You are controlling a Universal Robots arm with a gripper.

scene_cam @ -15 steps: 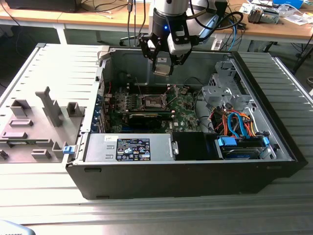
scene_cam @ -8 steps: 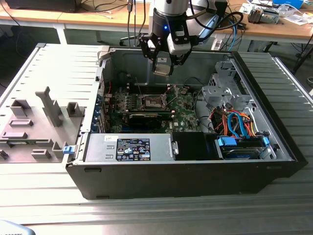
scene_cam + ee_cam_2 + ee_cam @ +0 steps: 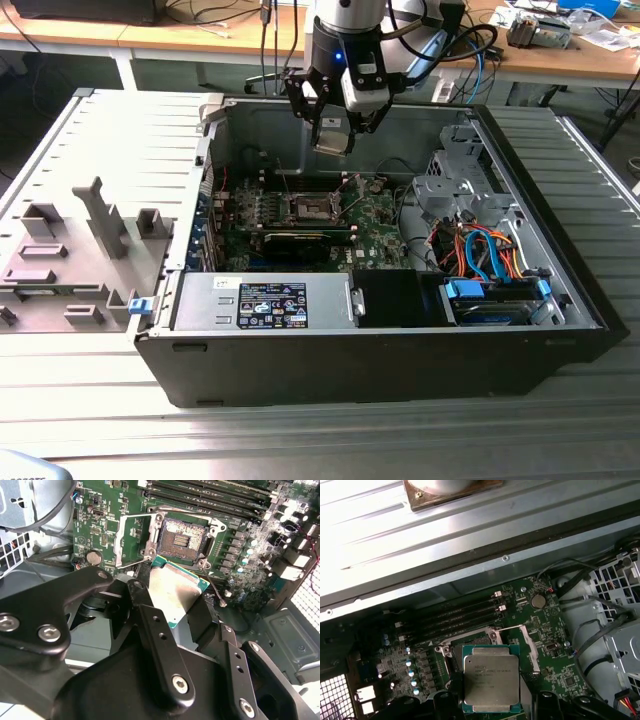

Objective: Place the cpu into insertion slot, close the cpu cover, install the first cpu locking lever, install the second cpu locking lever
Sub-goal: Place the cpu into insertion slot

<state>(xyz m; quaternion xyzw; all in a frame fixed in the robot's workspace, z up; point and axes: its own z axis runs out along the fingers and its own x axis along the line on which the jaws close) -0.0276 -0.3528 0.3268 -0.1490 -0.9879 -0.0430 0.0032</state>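
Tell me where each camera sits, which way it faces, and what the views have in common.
Exterior view: off the arm, high, looking down into the open case; arm and tool hang over the board.
Second wrist view: on the arm, looking past the black fingers at the cpu and slot.
First wrist view: on the arm, facing the printed cpu between the fingers, case wall beyond.
Shared: both wrist views show the tool-held cpu and slot.

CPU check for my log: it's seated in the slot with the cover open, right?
No. The second wrist view shows the cpu gripped in the tool above the board, and the slot empty. The cover is open.
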